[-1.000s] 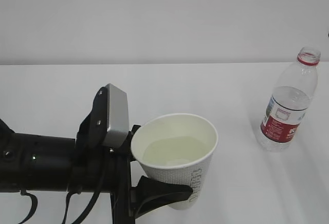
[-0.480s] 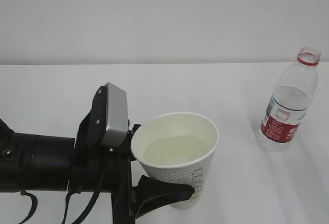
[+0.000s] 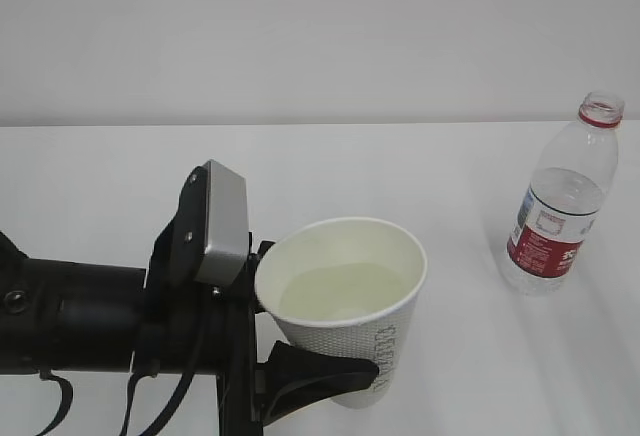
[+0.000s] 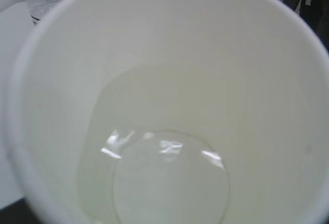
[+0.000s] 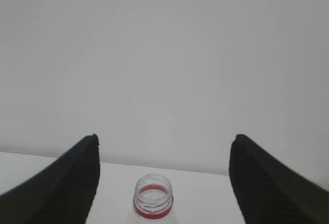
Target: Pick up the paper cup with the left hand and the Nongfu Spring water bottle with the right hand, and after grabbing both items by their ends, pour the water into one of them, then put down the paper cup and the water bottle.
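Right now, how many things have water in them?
2. The paper cup, held in the left hand's fingers near the front, has a pale pool inside. The water bottle stands alone on the table at the far right, partly full.

A small white paper cup with green lettering (image 3: 342, 306) is up in the left gripper's fingers at front centre, holding clear water (image 3: 343, 291). The black left gripper (image 3: 300, 356) lies left of the cup. The clear ribbed plastic bottle with a red neck ring (image 3: 563, 211) stands well right of and behind the cup, on the white table (image 3: 100, 176).
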### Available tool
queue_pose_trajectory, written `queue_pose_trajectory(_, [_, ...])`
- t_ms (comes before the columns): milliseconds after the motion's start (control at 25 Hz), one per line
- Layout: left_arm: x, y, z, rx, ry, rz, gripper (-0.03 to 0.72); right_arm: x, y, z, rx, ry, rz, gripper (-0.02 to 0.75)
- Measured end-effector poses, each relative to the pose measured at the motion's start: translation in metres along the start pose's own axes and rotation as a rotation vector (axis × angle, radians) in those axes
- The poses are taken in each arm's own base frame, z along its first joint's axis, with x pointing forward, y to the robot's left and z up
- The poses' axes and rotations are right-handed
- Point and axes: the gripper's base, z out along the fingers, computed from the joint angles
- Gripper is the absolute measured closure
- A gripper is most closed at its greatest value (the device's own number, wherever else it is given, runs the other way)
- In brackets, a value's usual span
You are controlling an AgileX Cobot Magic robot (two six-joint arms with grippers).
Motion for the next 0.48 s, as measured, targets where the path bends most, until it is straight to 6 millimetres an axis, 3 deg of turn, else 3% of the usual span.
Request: queue_pose_trajectory(480, [0.0000,0.0000,0.0000,0.000,0.000,0.002,0.192,0.0008,0.0004,0.0000,-0.004,0.009,0.165,0.148])
